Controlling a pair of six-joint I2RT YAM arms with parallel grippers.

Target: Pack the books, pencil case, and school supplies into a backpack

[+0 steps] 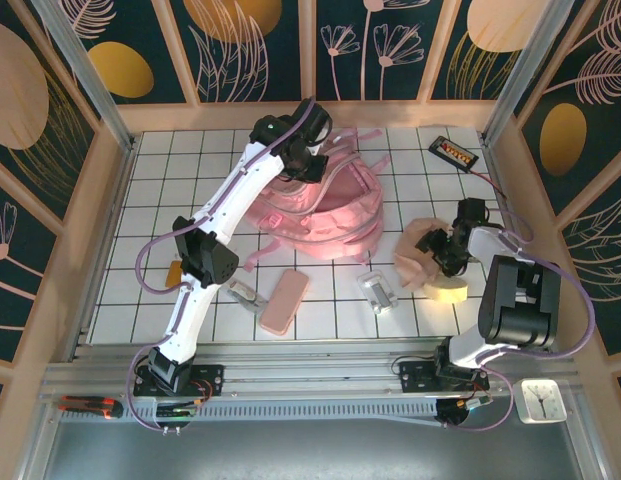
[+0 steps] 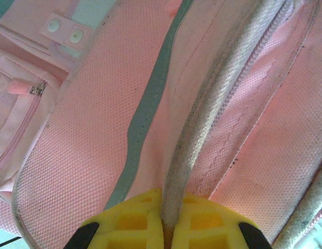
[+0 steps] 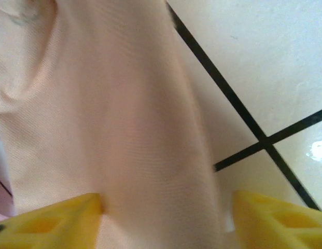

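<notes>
We note the left gripper (image 1: 308, 160) (image 2: 168, 207) at the far side of the backpack (image 1: 330, 215), clenched on a pale corded seam (image 2: 192, 140) of the pink mesh. The seam runs straight in between the yellow fingers (image 2: 132, 220).

The backpack lies on the counter (image 1: 180, 180), middle to back.

Along the near edge, left to right:
- the orange pad (image 1: 174, 271), beside the left arm
- one clip (image 1: 248, 296)
- the case (image 1: 283, 301), flat, just right of that clip
- a second clip (image 1: 377, 291), further right

All four lie outside the backpack.

The right gripper (image 1: 442, 252) (image 3: 166, 207) sits low over a peach cloth (image 1: 418, 250) on the right side. Its jaws stand apart with cloth between them, and we cannot tell whether they pinch it.

A black slab (image 1: 453, 150) lies at the far right corner.
</notes>
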